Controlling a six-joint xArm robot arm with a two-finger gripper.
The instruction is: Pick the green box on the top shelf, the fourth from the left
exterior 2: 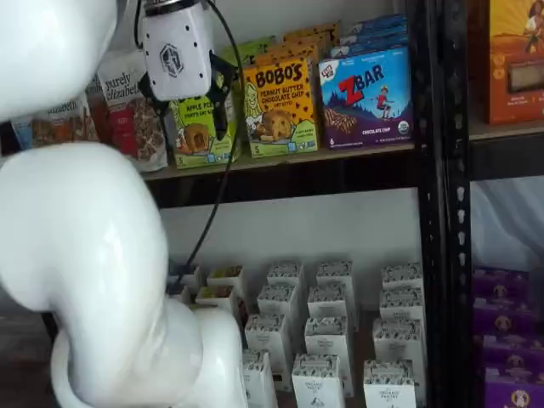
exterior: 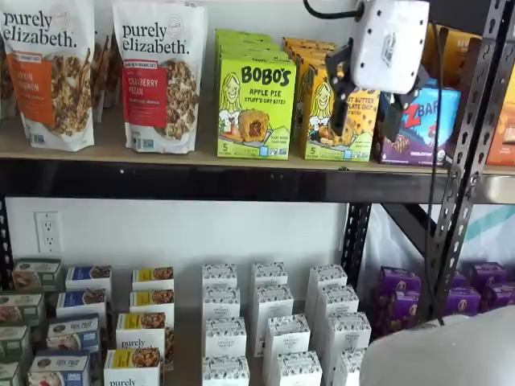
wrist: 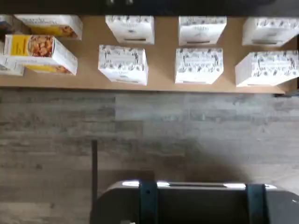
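The green box (exterior: 255,108), a lime "BOBO'S Apple Pie" carton, stands upright at the front of the top shelf (exterior: 201,158), with more green cartons behind it. My gripper (exterior: 368,100) hangs in front of the shelf at box height, open, with a plain gap between its black fingers (exterior: 343,84) and nothing held. In one shelf view it overlaps the yellow-orange Bobo's box (exterior: 322,121) to the green box's right. In a shelf view my gripper (exterior 2: 189,106) covers the upper part of the green box (exterior 2: 197,134). The wrist view shows neither.
Granola bags (exterior: 161,76) stand left of the green box and a blue ZBar box (exterior 2: 367,93) right of the orange one. A black rack upright (exterior 2: 446,204) rises at the right. White boxes (wrist: 123,64) line the lower shelf above a grey floor (wrist: 149,135); a dark mount (wrist: 196,203) shows.
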